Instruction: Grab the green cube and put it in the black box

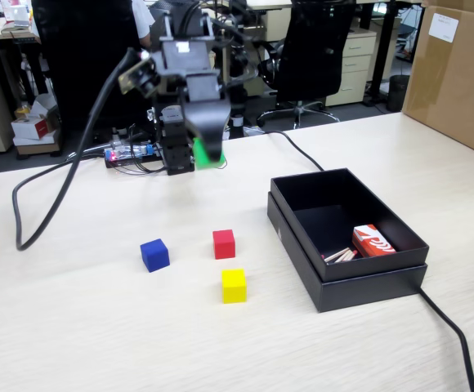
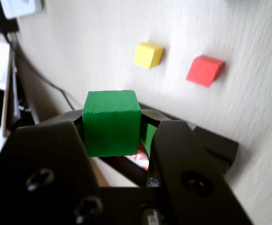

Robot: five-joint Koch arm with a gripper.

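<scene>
Above the table [image 1: 98, 327], raised clear: we hold the green cube [image 2: 111, 123] clamped between the gripper [image 2: 113, 140] jaws. The black box [image 1: 368, 282] sits well apart, rightward in the fixed view. Risk, we judge: a shallow grip could let the cube slip mid-carry, or it clips the rim.

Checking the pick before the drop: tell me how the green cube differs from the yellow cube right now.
The green cube is clamped between the jaws of the gripper, lifted off the table; the yellow cube rests free on the table. One is green, the other yellow. The green one sits far from the black box; the yellow lies near it. Both look like plain cubes of similar size.
</scene>
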